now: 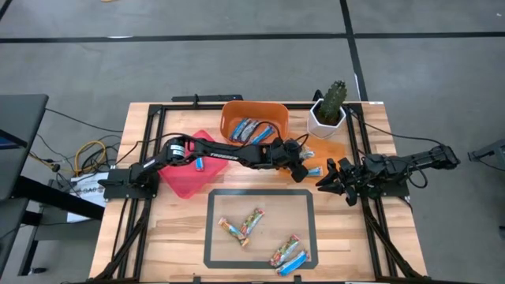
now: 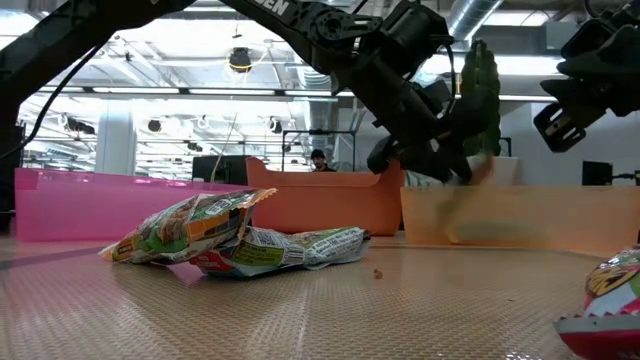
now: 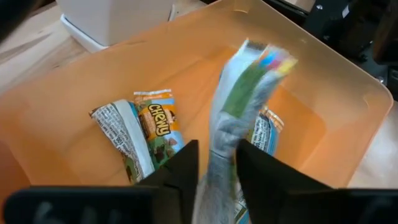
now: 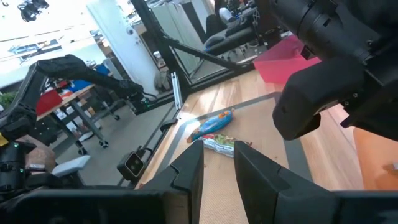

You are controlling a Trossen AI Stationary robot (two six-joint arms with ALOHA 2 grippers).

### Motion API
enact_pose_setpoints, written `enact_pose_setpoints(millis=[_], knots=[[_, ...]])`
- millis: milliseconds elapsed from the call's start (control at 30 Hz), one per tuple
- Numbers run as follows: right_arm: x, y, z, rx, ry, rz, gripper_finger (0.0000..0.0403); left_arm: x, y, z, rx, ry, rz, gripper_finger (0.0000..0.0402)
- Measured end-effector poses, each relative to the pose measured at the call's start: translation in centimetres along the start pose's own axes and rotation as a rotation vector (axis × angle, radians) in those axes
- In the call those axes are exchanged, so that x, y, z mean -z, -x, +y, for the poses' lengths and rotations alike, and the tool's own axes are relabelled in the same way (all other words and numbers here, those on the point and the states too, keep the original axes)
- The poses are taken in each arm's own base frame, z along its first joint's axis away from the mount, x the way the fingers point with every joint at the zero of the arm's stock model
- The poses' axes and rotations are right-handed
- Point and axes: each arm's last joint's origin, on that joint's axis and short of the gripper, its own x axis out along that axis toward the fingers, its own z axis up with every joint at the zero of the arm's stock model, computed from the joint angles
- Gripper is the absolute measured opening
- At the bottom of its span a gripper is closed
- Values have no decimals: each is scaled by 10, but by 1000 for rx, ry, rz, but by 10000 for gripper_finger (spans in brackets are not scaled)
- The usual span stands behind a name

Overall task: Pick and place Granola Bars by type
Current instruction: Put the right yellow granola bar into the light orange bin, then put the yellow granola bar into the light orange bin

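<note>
Your left gripper (image 3: 214, 171) hangs over the pale orange bin (image 3: 336, 124), fingers parting around a granola bar (image 3: 239, 118). Open wider and let it drop inside. Your right gripper (image 1: 341, 180) waits nearby, narrow and empty.

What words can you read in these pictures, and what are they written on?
"CHEWY": on the blue and orange wrapper of a granola bar lying in the pale orange bin.
Small print on the crumpled wrappers lying on the mat in the low view: too blurred to read.
White lettering on the left arm: "TROSSEN".
Wrapper between the left gripper jaws: blurred, unreadable.
</note>
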Motion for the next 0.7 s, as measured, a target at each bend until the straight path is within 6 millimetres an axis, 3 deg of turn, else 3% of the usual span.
enact_pose_setpoints(millis=[133,300,467,700], knots=[[0,0,0,0,0,0,82,0,0,0,-1,2,-1,155],[0,0,0,0,0,0,82,-2,0,-1,4,6,-22,190],[0,0,0,0,0,0,82,-4,3,-8,10,-24,-62,196],[0,0,0,2,0,2,82,-12,26,-20,-6,-131,-53,189]])
